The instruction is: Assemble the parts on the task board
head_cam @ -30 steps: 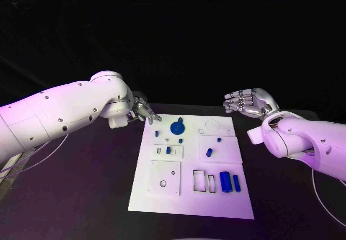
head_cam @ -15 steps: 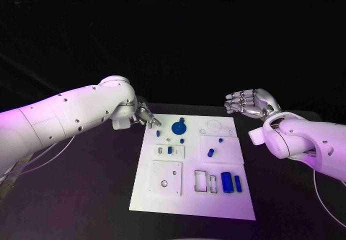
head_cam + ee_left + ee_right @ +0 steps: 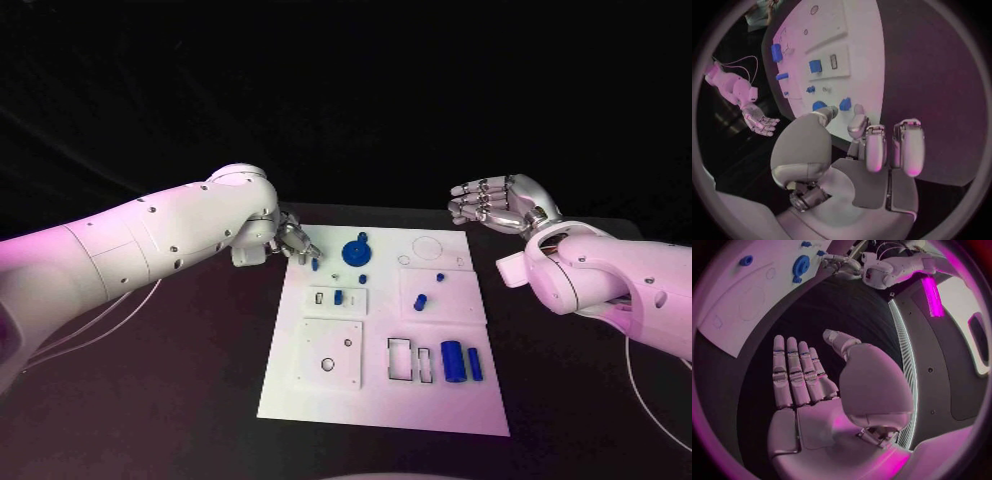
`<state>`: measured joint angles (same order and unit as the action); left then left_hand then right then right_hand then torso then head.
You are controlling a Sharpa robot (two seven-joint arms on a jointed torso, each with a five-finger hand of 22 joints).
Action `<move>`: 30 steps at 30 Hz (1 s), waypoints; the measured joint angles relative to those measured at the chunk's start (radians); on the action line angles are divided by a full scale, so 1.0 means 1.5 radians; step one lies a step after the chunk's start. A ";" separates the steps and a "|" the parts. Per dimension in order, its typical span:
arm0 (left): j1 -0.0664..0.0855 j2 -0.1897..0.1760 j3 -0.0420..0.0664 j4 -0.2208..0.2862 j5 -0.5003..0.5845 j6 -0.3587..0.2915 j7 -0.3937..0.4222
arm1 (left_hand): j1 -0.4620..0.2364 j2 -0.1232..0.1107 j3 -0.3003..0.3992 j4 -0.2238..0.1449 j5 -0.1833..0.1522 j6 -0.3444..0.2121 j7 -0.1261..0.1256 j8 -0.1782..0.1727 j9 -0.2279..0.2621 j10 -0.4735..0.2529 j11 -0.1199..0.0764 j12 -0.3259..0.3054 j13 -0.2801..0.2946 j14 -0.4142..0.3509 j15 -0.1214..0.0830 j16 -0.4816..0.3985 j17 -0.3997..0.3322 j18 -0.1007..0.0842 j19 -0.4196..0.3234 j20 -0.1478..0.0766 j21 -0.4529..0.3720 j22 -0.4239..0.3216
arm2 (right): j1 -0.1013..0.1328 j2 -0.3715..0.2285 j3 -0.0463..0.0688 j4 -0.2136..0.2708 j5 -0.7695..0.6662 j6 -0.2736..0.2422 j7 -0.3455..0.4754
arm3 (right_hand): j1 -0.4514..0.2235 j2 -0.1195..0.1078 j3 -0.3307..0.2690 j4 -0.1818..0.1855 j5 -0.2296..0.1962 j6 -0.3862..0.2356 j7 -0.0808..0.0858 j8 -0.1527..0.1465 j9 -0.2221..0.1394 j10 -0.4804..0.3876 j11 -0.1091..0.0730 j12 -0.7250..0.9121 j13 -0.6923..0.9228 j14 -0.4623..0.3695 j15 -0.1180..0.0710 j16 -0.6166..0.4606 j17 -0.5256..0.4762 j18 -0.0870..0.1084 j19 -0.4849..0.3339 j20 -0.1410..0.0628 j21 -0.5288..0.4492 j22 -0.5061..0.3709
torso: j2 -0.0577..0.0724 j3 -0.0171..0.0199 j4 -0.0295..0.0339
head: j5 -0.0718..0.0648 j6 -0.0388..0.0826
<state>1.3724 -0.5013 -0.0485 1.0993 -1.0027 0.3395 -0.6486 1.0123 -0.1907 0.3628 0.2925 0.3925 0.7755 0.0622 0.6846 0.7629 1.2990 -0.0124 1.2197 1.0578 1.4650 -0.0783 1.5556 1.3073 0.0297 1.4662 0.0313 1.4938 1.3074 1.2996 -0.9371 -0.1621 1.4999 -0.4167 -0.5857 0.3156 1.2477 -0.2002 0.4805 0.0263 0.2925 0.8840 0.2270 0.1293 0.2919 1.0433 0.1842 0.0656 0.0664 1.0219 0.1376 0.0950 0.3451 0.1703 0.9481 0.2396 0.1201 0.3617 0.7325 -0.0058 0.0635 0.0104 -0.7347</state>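
Moved closer over the board's far corner: left robot hand, fingers apart, empty, likely reaching a small blue piece. Right robot hand waiting wide, empty.

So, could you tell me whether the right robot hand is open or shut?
Open: the right robot hand holds nothing, fingers extended, beside the task board.

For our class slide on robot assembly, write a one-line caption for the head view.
Left hand reaches the far-left corner of the white task board near a small blue part, while the right hand waits open beyond the far-right corner.

black table under the board
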 measured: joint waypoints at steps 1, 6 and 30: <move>0.000 0.000 0.000 -0.001 0.000 -0.001 0.001 | 0.003 0.003 0.000 0.000 0.000 0.000 0.000 0.000 -0.001 0.000 0.000 0.000 0.000 0.000 0.000 0.000 0.000 0.000 0.000 0.000 0.000 0.000 | 0.000 0.000 0.000 0.000 0.000 0.000 0.000 | 0.000 0.000 0.000 0.000 0.000 0.000 0.000 0.000 0.000 0.000 0.000 0.000 0.000 0.000 0.000 0.000 0.000 0.000 0.000 0.000 0.000 0.000 | 0.000 0.0000 0.0001 | 0.000 -0.001; -0.001 0.003 0.000 -0.002 -0.002 -0.003 0.004 | 0.002 0.002 0.000 0.000 0.000 0.000 0.000 0.000 -0.001 0.000 0.000 0.000 0.000 0.000 0.000 0.000 0.000 0.000 0.000 0.000 0.000 0.000 | 0.000 0.001 0.000 0.000 0.000 0.000 0.000 | 0.000 0.000 0.000 0.000 0.000 0.000 0.000 0.000 0.000 0.000 0.000 0.000 0.000 0.000 0.000 0.000 0.000 0.000 0.000 0.000 0.000 0.000 | 0.000 0.0002 0.0003 | 0.000 -0.003; -0.002 0.014 0.000 -0.014 0.000 -0.003 0.015 | 0.043 0.032 0.005 -0.005 -0.026 0.000 0.000 -0.002 -0.009 -0.002 -0.002 0.000 0.002 0.000 0.000 0.000 0.000 0.000 0.000 0.000 0.000 0.000 | 0.000 0.004 0.000 -0.002 0.000 0.001 0.000 | 0.000 0.000 -0.002 -0.002 0.000 0.000 0.000 0.000 -0.001 0.000 0.000 0.000 0.000 0.000 0.000 0.000 -0.001 0.000 0.002 0.002 0.000 -0.005 | -0.001 0.0006 0.0004 | -0.002 -0.010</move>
<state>1.3698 -0.4796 -0.0485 1.0787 -1.0023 0.3352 -0.6268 1.0774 -0.1432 0.3698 0.2855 0.3538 0.7755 0.0622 0.6809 0.7500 1.2954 -0.0161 1.2198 1.0607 1.4650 -0.0784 1.5556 1.3080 0.0298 1.4661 0.0313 1.4938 1.3074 1.2995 -0.9306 -0.1620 1.4974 -0.4167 -0.5848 0.3150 1.2477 -0.2002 0.4776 0.0234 0.2925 0.8840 0.2270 0.1293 0.2900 1.0434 0.1842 0.0656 0.0664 1.0219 0.1376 0.0950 0.3437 0.1703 0.9517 0.2432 0.1201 0.3538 0.7312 -0.0049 0.0640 0.0067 -0.7500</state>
